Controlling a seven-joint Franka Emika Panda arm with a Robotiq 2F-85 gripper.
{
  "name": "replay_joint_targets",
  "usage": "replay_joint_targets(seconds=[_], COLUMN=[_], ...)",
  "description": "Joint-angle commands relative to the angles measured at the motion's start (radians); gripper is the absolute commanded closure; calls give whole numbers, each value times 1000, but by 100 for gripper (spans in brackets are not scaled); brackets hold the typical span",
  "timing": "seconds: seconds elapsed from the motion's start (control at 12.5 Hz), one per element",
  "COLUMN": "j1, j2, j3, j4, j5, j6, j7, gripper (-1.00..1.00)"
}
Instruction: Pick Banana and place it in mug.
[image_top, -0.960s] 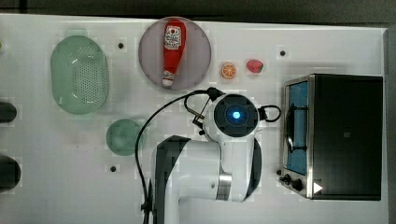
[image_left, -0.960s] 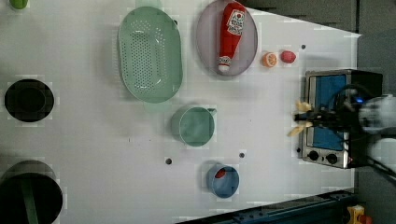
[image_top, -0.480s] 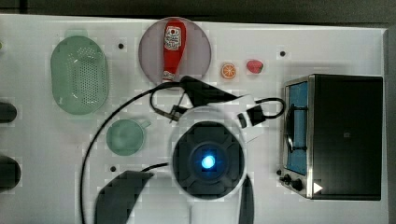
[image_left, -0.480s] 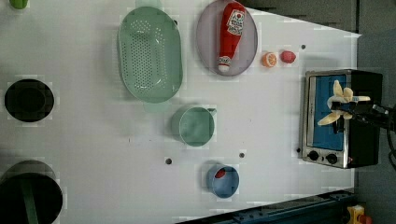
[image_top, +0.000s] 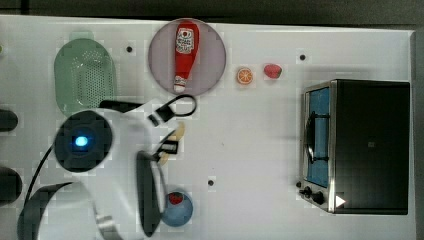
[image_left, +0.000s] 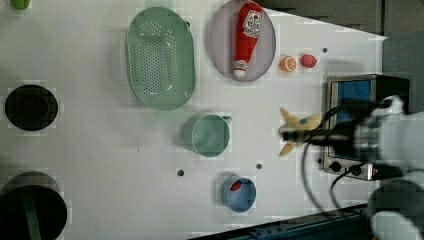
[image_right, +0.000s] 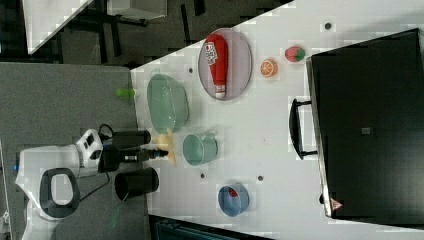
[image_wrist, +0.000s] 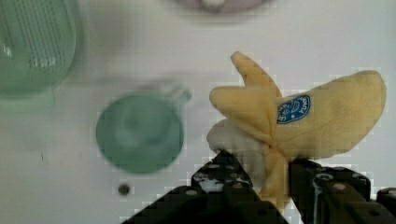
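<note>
A pale yellow plush banana (image_wrist: 299, 121) with a blue sticker is pinched between the black fingers (image_wrist: 219, 173) of my gripper (image_wrist: 261, 172), which is shut on it. In the left view the banana (image_left: 298, 131) hangs above the table to the right of the mug (image_left: 206, 135), clear of it, with the gripper (image_left: 287, 135) reaching in from the left view's right. The pale teal mug (image_wrist: 139, 133) stands upright, nothing visible in it. In the right view the banana (image_right: 170, 145) appears just left of the mug (image_right: 199, 149). In the top view the banana (image_top: 176, 134) pokes out beside the arm.
A green perforated basket (image_left: 160, 57) and a plate (image_left: 222, 45) with a ketchup bottle (image_left: 247, 35) lie beyond the mug. An orange slice (image_left: 288, 63) and a red fruit (image_left: 308, 60) sit by the toaster oven (image_left: 360, 87). A blue bowl (image_left: 239, 194) stands near the front edge.
The arm has carried the banana away from the toaster oven toward the mug, leftward in the left view. In the top view the arm's body has swung to the left.
</note>
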Motion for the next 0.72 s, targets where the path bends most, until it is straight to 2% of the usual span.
replay_joint_targets(seconds=[0.08, 0.4, 0.72], j1=[6, 7, 7], j2=[-20, 72, 188], j3=[65, 148, 161], j4=[8, -8, -59], j5=[-1, -1, -5], j6=[1, 89, 268], j7=[202, 413, 464], gripper=[42, 42, 42])
